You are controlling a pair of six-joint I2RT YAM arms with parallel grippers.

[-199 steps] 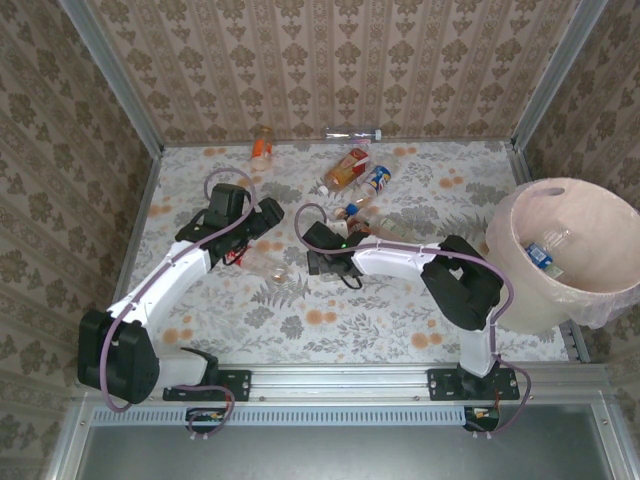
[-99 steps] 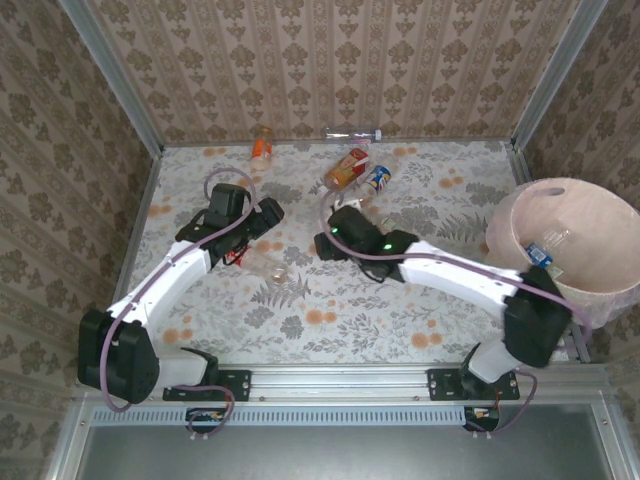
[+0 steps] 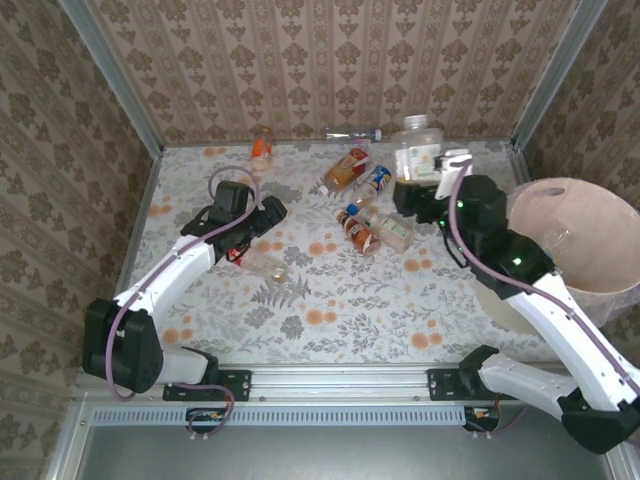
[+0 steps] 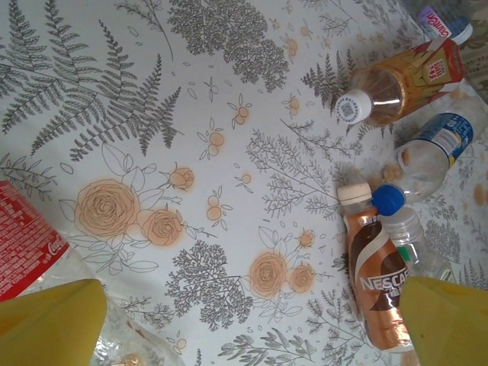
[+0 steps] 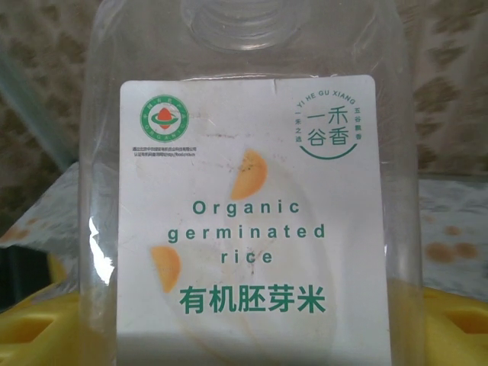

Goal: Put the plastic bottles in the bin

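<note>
I have the rice bottle in the right jaws, which stand partway closed on its wide clear body. They hold it upright, off the tabletop, at about 1 o'clock in the overhead view. On the right wrist camera the yellow fingers sit low on either side of the white label, so I judge the grip is near the base and the bottle is top-heavy above it.

The bin stands at 3 to 4 o'clock, just beyond my right forearm. My job now is the carry and the drop. I would swing clockwise with the bottle high enough to pass over the near rim, not into it. I would move slowly, because smooth plastic held low can pivot in the grip. I would release only once the bottle is well inside the mouth, toward the middle, so it does not glance off the rim and roll out.

The left jaws hang fully open and empty at about 10 o'clock, just above a red-labelled bottle. I would leave that arm parked. More bottles lie grouped around 12 o'clock, among them a brown Nescafé one.
</note>
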